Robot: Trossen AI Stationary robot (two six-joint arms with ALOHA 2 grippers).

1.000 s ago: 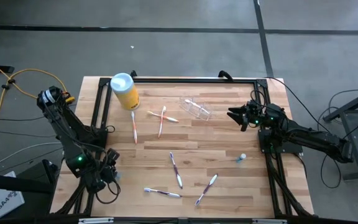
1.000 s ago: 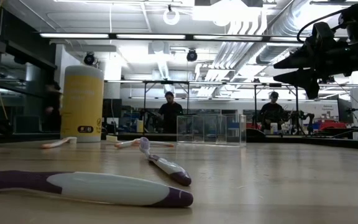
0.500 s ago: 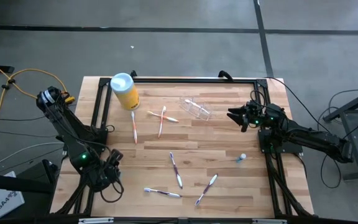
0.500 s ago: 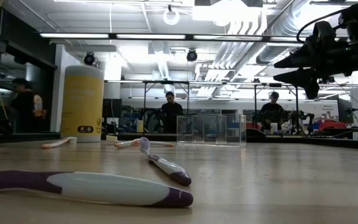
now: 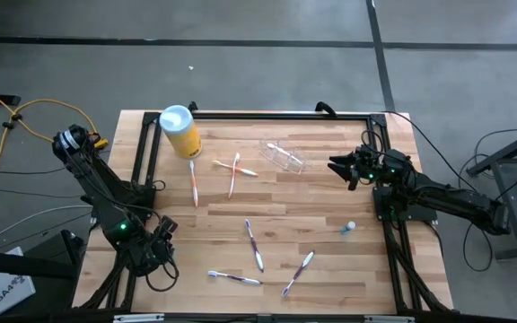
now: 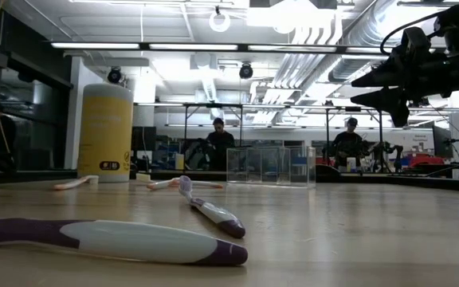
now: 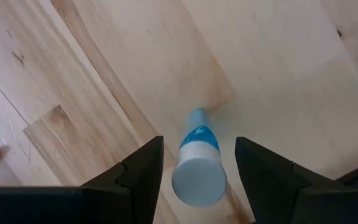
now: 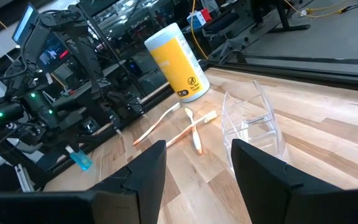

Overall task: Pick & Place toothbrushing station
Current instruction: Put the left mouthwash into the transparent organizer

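Over at eight o'clock on the table, the left gripper (image 5: 158, 249) hangs low near the near-left corner, jaws about half open, and its wrist view shows a small blue-and-white tube (image 7: 197, 158) standing right between the open fingers, not clamped. Up at eleven o'clock stands the yellow canister (image 5: 180, 131) with its pale lid. Just inward of it, three peach toothbrushes (image 5: 233, 172) lie scattered, two of them crossed. Down around six o'clock, purple-and-white toothbrushes (image 5: 254, 243) are strewn flat on the wood.

Moving on to one o'clock: the clear toothbrushing station (image 5: 283, 155) lies tipped on its side, touched by nothing. The low view shows it as a transparent box (image 6: 270, 166) far across the table.

At two to three o'clock, the right gripper (image 5: 341, 167) hovers above the wood, fingers parted, empty, aimed at the station but apart from it.

My read: barely begun. The station is not yet grasped or set upright, and no brush is stowed. Everything remains to do.
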